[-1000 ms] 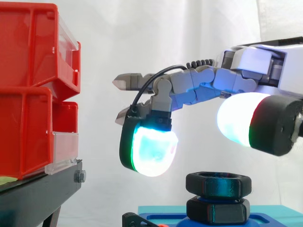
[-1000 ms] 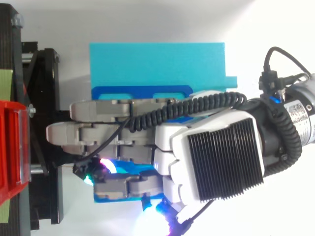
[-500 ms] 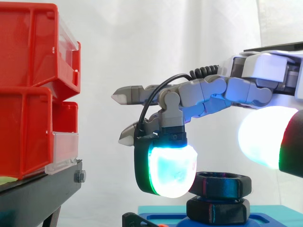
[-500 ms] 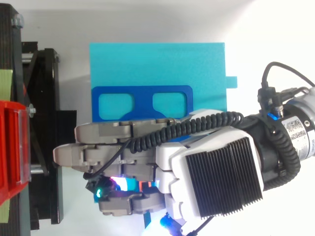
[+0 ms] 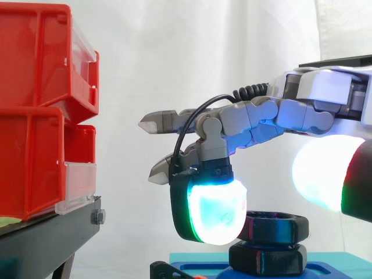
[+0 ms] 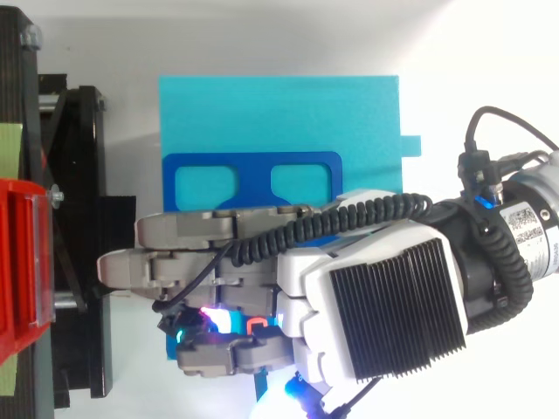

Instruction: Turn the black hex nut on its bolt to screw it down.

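Hand (image 6: 384,305) released, grasping nothing: most fingers straight out toward 9 o'clock, one bent down. Bent finger's glowing pad (image 5: 212,210) at the nut's 9 o'clock in the side view, overlapping its near edge. Can't tell whether touching or just in front. Thumb pad (image 5: 322,174) at the nut's 2 o'clock, above it with a visible gap, so no pinch.

Black hex nut (image 5: 278,226) directly under the hand, lying flat, top of the stack. Right below it, touching or nearly so, a second black hex piece (image 5: 268,260). Bolt head or another nut, can't say. No bare thread visible between the two; bolt shank hidden.

Under that, dark blue plate (image 6: 251,162) on a turquoise block (image 6: 279,109). From above, hand over the plate's 6 o'clock edge. Further out at 9 o'clock: red bins (image 5: 35,116) on a black stand (image 5: 49,238), well apart from the nut.

Progress, as a judgement only:
- Approach done, hand in place over the nut.
- Grip not yet made, so no turning right now.
- Left to do: close finger and thumb on opposite flats, rotate, regrip, repeat.
- With next to no gap under the nut, probably little travel left. Can't confirm seated or not.
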